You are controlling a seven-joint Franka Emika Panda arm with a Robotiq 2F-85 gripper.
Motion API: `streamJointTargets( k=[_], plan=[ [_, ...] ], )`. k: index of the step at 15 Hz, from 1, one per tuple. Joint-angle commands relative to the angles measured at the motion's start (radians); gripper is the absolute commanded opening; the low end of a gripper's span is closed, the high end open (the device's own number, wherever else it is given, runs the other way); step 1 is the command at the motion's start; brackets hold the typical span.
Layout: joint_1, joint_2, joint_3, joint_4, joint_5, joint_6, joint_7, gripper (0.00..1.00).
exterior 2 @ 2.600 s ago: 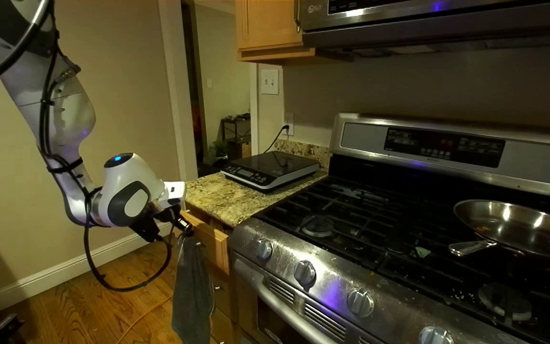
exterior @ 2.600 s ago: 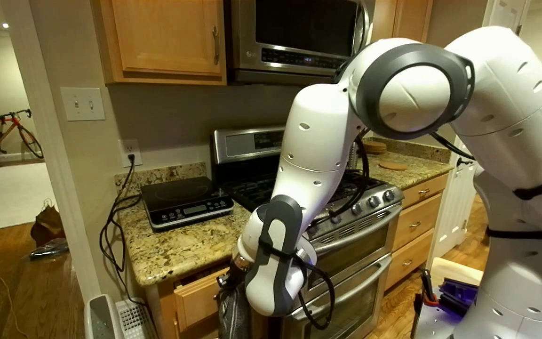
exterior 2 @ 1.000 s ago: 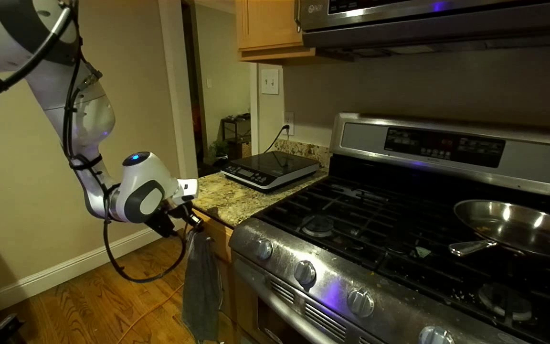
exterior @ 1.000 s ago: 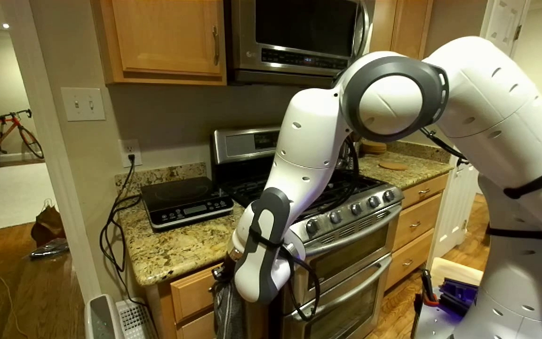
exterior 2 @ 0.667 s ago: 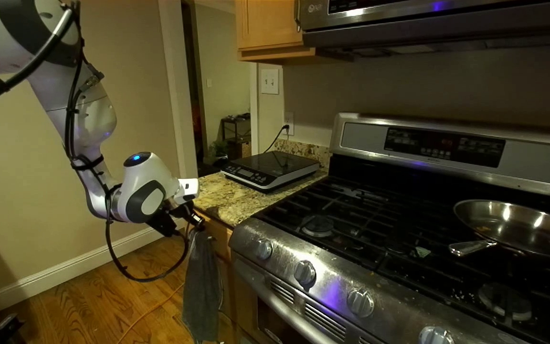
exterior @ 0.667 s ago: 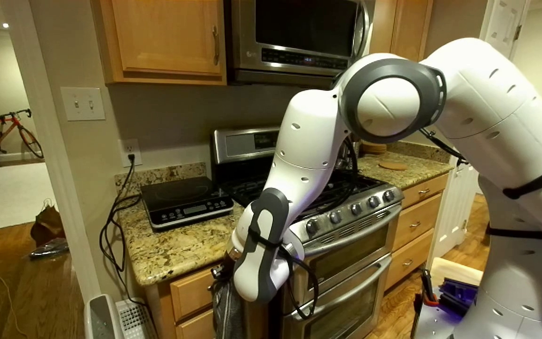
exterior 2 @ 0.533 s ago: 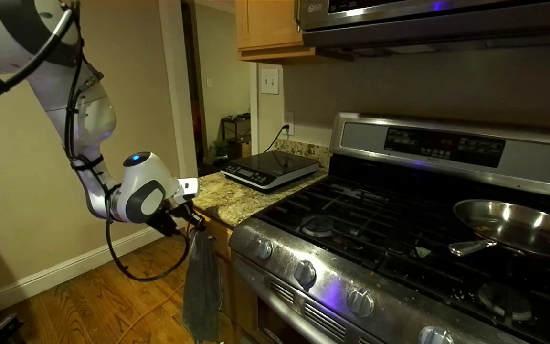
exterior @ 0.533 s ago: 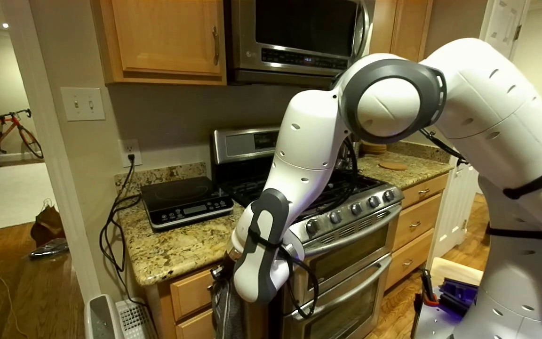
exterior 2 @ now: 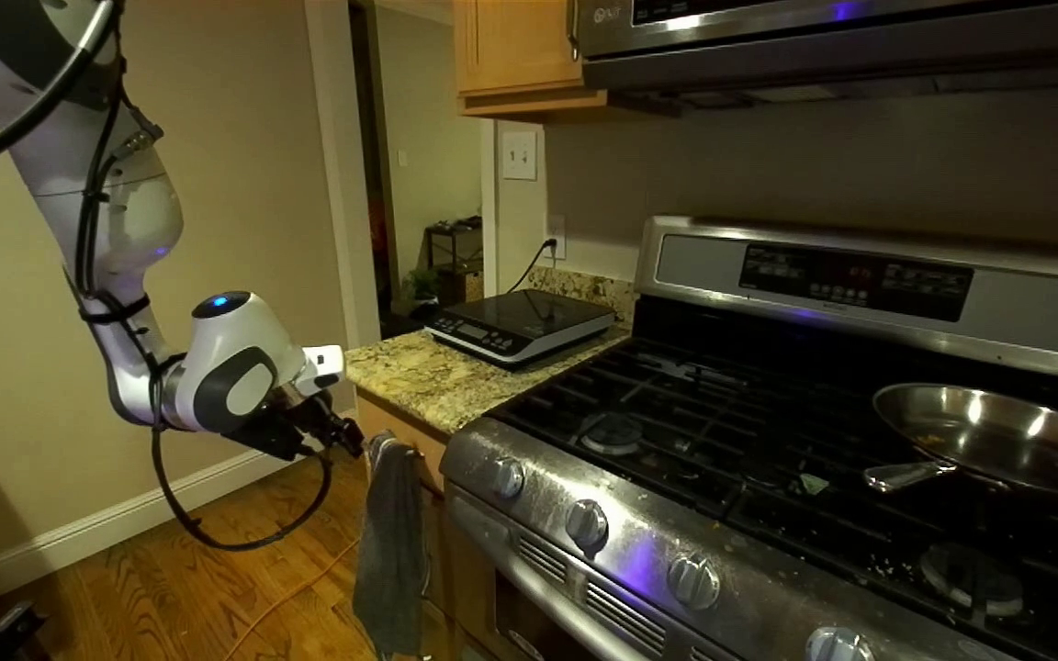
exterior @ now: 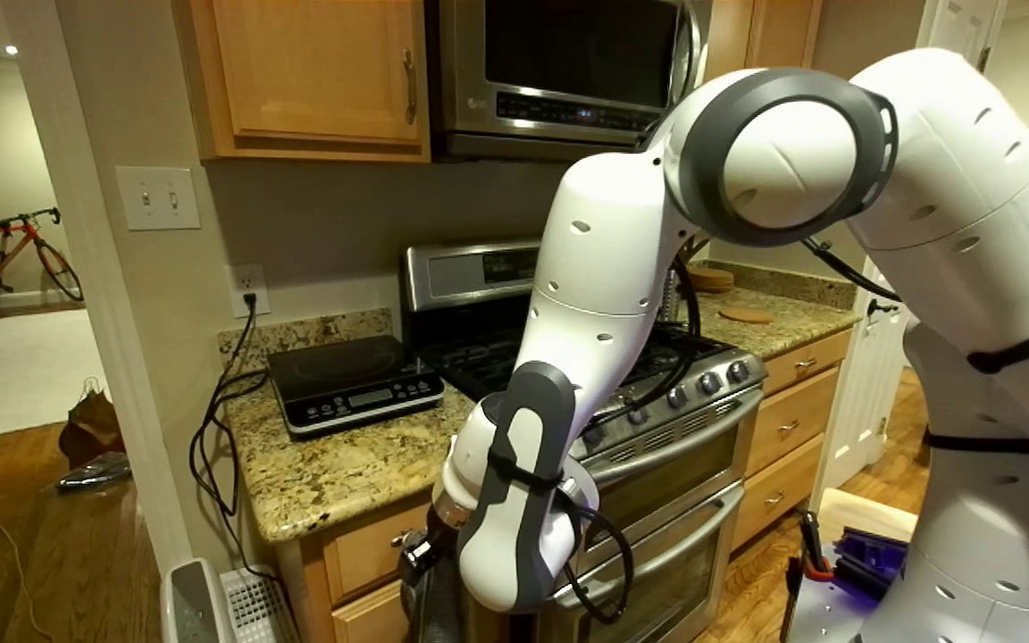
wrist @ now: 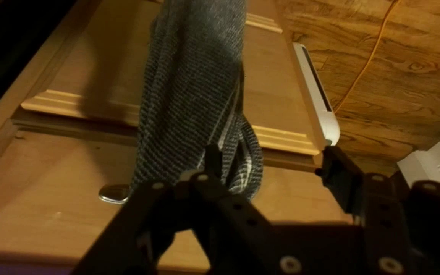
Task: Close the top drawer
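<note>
Your black two-finger gripper stands spread and empty, the moulded-edged light-oak top drawer just ahead, apart. It looks flush; probably back straight off.

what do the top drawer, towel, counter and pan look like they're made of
Top drawer: wood or veneer, satin finish; honey tone, soft sheen.
Towel: matt woven or knitted cloth, perhaps cotton; ribbed texture, soft folds.
Counter: polished stone, probably granite; mottled speckles, glossy edge.
Pan: bare metal, likely stainless steel, polished; silvery, with bright highlights.
</note>
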Motion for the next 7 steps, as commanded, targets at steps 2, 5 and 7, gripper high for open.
streamJointTargets(
  k=[2,5,7],
  plan=[
    [-0.054,-0.203,0.104,-0.183,-0.09,-0.116,-0.043,1.0],
    [-0.027,-0.141,0.093,-0.13,-0.101,-0.11,0.001,1.0],
    [-0.029,-0.183,0.105,-0.166,-0.116,-0.139,0.005,1.0]
  ],
)
